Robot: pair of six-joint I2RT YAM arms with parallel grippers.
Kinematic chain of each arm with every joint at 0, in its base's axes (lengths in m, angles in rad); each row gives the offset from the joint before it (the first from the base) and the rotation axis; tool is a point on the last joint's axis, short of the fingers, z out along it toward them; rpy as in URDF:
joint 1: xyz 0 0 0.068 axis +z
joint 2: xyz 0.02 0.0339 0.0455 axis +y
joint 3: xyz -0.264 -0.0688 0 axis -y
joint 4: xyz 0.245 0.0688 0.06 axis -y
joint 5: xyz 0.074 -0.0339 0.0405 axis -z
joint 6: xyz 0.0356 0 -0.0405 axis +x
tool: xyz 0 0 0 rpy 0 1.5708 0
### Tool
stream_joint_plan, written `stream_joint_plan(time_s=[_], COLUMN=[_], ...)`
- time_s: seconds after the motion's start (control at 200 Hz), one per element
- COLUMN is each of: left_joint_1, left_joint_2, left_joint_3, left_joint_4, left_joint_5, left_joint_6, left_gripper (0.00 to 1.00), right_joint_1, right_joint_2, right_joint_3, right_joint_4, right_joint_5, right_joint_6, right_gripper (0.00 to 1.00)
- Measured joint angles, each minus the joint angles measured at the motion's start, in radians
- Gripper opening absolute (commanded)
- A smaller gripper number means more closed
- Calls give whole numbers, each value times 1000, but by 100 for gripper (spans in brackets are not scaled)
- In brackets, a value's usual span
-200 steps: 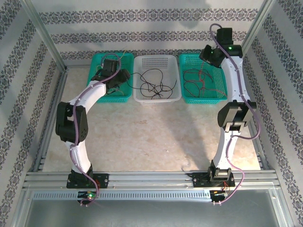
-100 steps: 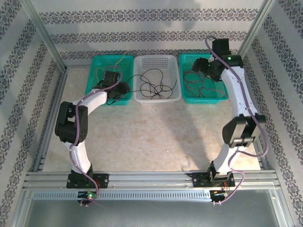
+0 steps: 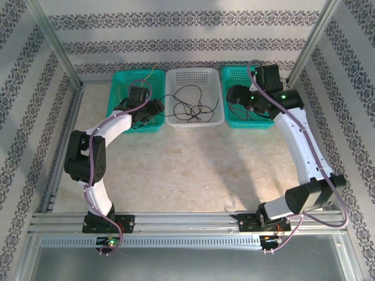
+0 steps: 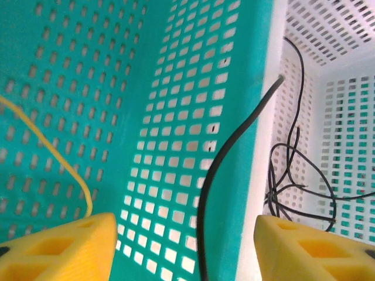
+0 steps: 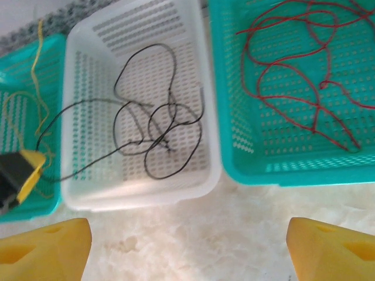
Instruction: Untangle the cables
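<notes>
Nearly done, I'd say — red cable [image 5: 304,64], yellow cable [image 4: 53,151] and black cable [image 5: 158,123] lie in separate baskets, one black strand trailing over the white basket's [image 5: 137,196] left wall; left gripper [image 4: 184,240] and right gripper [image 5: 187,246] gape.

A robot test cell in a lab; aluminium frame posts [image 3: 54,44] enclose a marble-patterned counter [image 3: 187,170]; damask wallpaper panels [image 3: 176,32] line the sides; a left arm [image 3: 108,124] and a right arm [image 3: 299,140] are bolted to a slotted rail [image 3: 187,221] at the counter's near edge; plastic baskets [image 3: 194,120] sit along its far edge.
</notes>
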Motion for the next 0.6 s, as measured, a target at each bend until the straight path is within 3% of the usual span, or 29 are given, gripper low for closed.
stream_joint_plan(time_s=[0.035, 0.05, 0.24, 0.425, 0.53, 0.6], left_joint_1=[0, 0, -1, -15, -22, -22], left_joint_2=[-5, -9, -167, -449, -611, -700], left_joint_3=[18, 26, 51, -15, -167, -347], left_joint_4=[-16, -23, -81, -63, 29, 109], left_joint_5=[-13, -19, -102, -204, -273, -326], left_joint_6=[16, 28, 104, 198, 245, 279], left_gripper=[96, 100, 100, 99, 99, 99], right_joint_1=[19, 27, 90, 96, 71, 40], right_joint_2=[-24, -35, -266, -550, -650, -664], right_joint_3=[-21, -30, -217, -596, -884, -1042], right_joint_4=[7, 10, 116, 407, 571, 648], right_joint_5=[1, 1, 27, 128, 293, 372], right_joint_6=[-3, -4, -25, 34, 148, 128], right_gripper=[91, 91, 98, 98, 98, 99])
